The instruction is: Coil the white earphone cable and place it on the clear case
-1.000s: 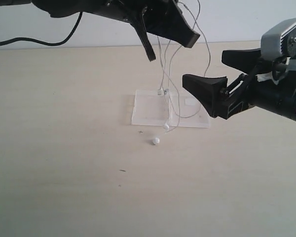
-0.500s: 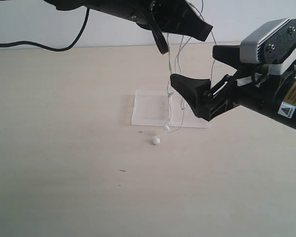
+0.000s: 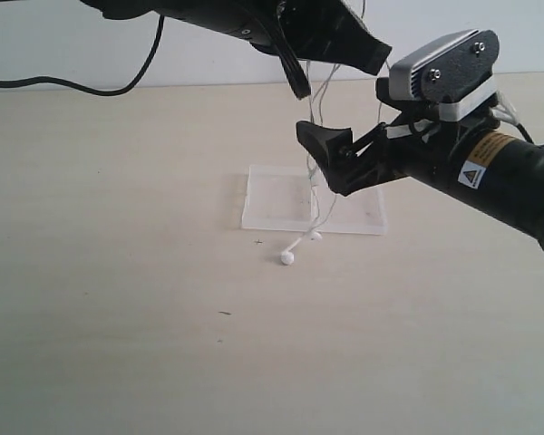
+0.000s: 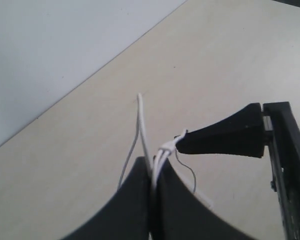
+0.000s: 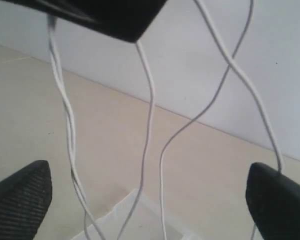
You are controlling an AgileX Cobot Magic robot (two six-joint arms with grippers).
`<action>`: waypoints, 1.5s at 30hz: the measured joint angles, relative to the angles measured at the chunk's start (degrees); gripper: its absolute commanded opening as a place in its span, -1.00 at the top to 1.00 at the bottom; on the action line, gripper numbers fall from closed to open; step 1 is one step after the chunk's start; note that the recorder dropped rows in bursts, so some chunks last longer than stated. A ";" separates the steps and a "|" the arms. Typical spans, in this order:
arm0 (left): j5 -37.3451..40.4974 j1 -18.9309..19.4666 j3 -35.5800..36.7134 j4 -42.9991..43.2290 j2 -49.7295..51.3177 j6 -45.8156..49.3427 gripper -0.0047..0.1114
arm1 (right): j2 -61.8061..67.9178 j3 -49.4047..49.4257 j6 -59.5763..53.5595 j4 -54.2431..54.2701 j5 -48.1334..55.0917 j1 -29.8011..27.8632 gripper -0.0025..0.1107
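- Pale wall behind, a plain light counter (image 3: 118, 317) below, and the clear case (image 3: 272, 201) lying flat on it as my one fixed reference.
- By my reading the coiling step is in hand and nothing is placed yet. The white earphone cable (image 5: 151, 100) hangs in several loose strands above the clear case rather than in a tidy coil.
- The strands drop from high above the case down across its top. Their lower ends trail off its edge on the exterior camera's side.
- One earbud (image 3: 286, 258) lies on the counter just beside that edge. A second small white piece sits right at the edge; I can't tell whether it rests on the plastic or on the counter.
- My left hand (image 4: 151, 169) is above the case, clamped shut, with a bunch of strands pinched between its fingers. A short loop sticks out past the pinch.
- My right hand (image 3: 346, 111) is also above the case, a little lower than the left, with its fingers spread as wide as they go. It grips nothing.
- The hanging strands pass through the gap between its fingers. One strand runs up against a finger (image 5: 275, 192), and in the left wrist view a fingertip sits right at the bunch. I can't confirm contact in either view.
- I judge that the next move calls for closing the right hand on the strands below the left hand's pinch. Then it would gather the slack into another loop.
- The wire is very thin, so I would want every strand between the pads before closing.
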 measured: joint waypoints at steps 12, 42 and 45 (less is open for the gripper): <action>0.00 0.00 0.00 0.00 0.00 0.00 0.92 | 0.15 -1.59 -0.11 -2.50 11.94 0.00 -0.84; 0.03 0.00 0.00 0.34 0.00 0.00 0.92 | -20.51 0.55 11.09 0.87 29.23 0.00 -0.84; 0.03 0.00 0.00 0.34 0.00 0.00 0.92 | -18.74 0.55 11.09 0.87 26.29 0.00 -0.84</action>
